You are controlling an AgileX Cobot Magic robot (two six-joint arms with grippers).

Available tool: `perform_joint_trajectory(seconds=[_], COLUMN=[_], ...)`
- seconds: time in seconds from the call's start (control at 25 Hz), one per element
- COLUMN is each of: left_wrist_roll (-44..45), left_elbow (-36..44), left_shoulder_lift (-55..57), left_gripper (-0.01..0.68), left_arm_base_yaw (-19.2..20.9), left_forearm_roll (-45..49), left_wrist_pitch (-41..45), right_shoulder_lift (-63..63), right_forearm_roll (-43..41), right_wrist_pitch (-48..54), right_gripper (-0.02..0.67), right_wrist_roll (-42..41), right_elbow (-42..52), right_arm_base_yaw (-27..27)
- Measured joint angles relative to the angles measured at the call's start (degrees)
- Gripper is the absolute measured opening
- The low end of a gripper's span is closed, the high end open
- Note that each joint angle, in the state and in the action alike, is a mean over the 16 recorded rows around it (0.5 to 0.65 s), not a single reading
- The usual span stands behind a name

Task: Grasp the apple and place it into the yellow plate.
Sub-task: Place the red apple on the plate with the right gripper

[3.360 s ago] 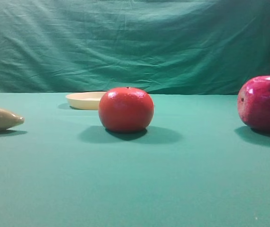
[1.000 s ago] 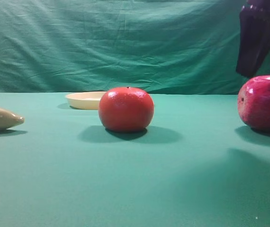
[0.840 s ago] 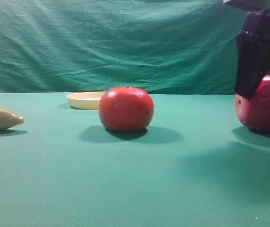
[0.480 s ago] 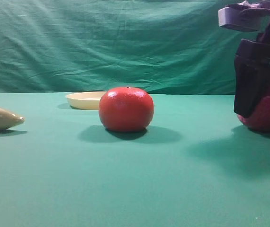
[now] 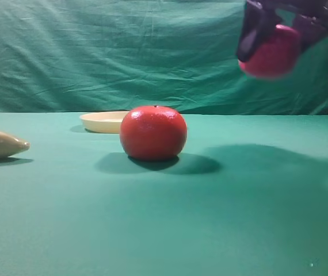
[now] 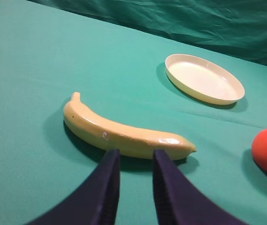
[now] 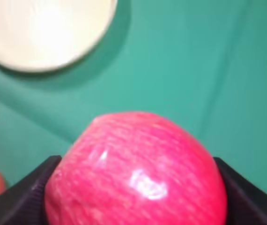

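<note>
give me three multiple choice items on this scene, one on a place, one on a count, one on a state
1. Where is the apple?
A. on the table
B. in the air, in the right gripper
C. in the yellow plate

2. How many fruits lie on the table?
A. two
B. three
C. none

3. How do the left gripper fingers stand?
A. clamped on the banana
B. nearly together, holding nothing
C. spread wide around the plate

Answers: 1 B, the apple hangs high above the cloth between dark fingers. 2 A, only the banana and the orange-red fruit rest there. 3 B, only a narrow gap shows between them, short of the banana.
</note>
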Motion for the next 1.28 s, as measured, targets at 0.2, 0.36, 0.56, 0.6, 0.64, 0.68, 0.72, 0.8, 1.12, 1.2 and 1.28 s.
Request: perform_joint_trajectory(seconds=[0.2, 0.36, 0.56, 0.6, 0.64, 0.68, 0.72, 0.8, 1.12, 1.2, 1.28], left_wrist_roll=[0.0, 0.0, 0.0, 0.0, 0.0, 0.0, 0.0, 0.0, 0.0, 0.0, 0.0], left_elbow=[0.0, 0.0, 0.0, 0.0, 0.0, 0.0, 0.0, 0.0, 0.0, 0.0, 0.0], left_shoulder_lift=[0.0, 0.0, 0.0, 0.0, 0.0, 0.0, 0.0, 0.0, 0.0, 0.0, 0.0], left_gripper=[0.157, 0.157, 0.157, 0.157, 0.157, 0.157, 0.157, 0.157, 0.157, 0.157, 0.157], left_arm_base_yaw=[0.0, 0.0, 0.0, 0.0, 0.0, 0.0, 0.0, 0.0, 0.0, 0.0, 0.0], left_forearm_roll=[0.0, 0.0, 0.0, 0.0, 0.0, 0.0, 0.0, 0.0, 0.0, 0.0, 0.0], left_wrist_pitch=[0.0, 0.0, 0.0, 0.0, 0.0, 0.0, 0.0, 0.0, 0.0, 0.0, 0.0], right_shoulder_lift=[6.77, 11.86, 16.01, 16.53, 16.98, 17.36, 17.65, 18.06, 15.06, 13.19, 10.98], right_forearm_roll=[2.34, 2.77, 2.92, 2.94, 2.96, 2.98, 2.99, 3.01, 0.25, -0.97, -2.34], right_wrist_pitch=[-3.71, -6.15, -8.42, -8.77, -9.05, -9.31, -9.53, -9.91, -6.72, -3.99, -0.63], right_gripper=[0.551, 0.551, 0.571, 0.577, 0.583, 0.591, 0.599, 0.613, 0.497, 0.419, 0.338], right_wrist_roll=[-4.18, -6.2, -7.65, -7.92, -8.18, -8.39, -8.55, -8.72, -8.72, -8.04, -6.37], right_elbow=[-6.76, -10.85, -14.01, -14.43, -14.79, -15.1, -15.35, -15.7, -16.01, -16.04, -16.06], right_arm_base_yaw=[4.53, 7.33, 9.19, 9.4, 9.56, 9.68, 9.76, 9.83, 9.67, 9.38, 8.89])
